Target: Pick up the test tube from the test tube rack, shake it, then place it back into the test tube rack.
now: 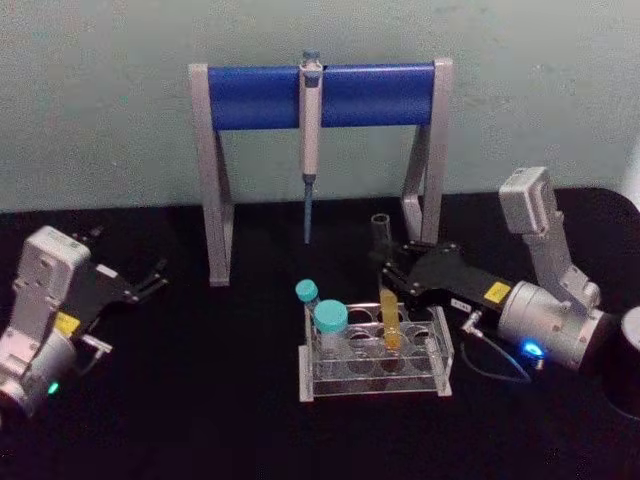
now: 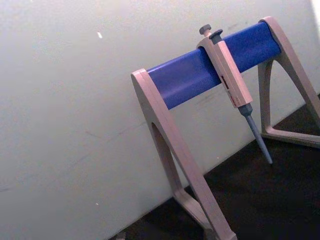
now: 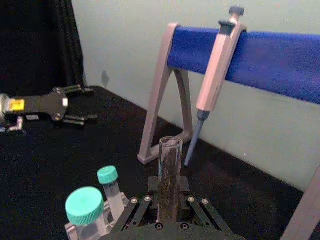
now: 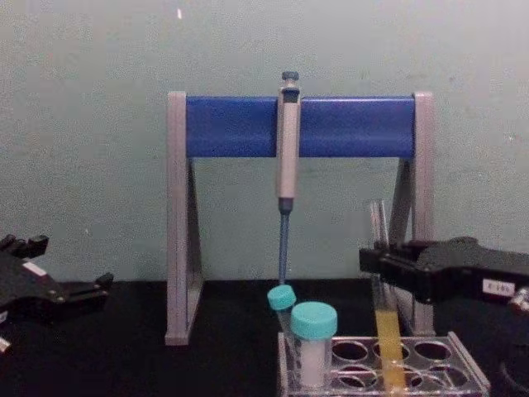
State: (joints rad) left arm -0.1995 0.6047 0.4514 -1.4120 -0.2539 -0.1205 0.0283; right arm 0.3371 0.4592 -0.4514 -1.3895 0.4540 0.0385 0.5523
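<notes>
Right tool (image 3: 170, 194) comes first, its jaws clenched on the test tube (image 3: 170, 160) about halfway up the glass. The tube's open mouth rises above the tool, and its lower part, with the yellow-orange liquid, hangs below. That round bottom sits in a hole of the test tube rack (image 1: 440, 375) directly under the tool, with the tube leaning a little off upright.

The grasp looks made, but the tube is not lifted clear of the rack. With the tube low in its hole and gripped, I cannot tell whether a shake has happened. If it has not, the lift, the shake and the return are all left. If it has, only letting go and pulling away are left.

Two teal-capped tubes (image 1: 330, 318) stand in the rack's other end, off the tool's tip. Beyond the tool, a grey pipette (image 1: 311, 120) hangs from the blue bar of the pipette stand (image 1: 260, 97). Well apart from the right tool, across the black surface (image 1: 200, 400), the left tool (image 3: 94, 105) lies parked with its jaws spread and nothing between them.
</notes>
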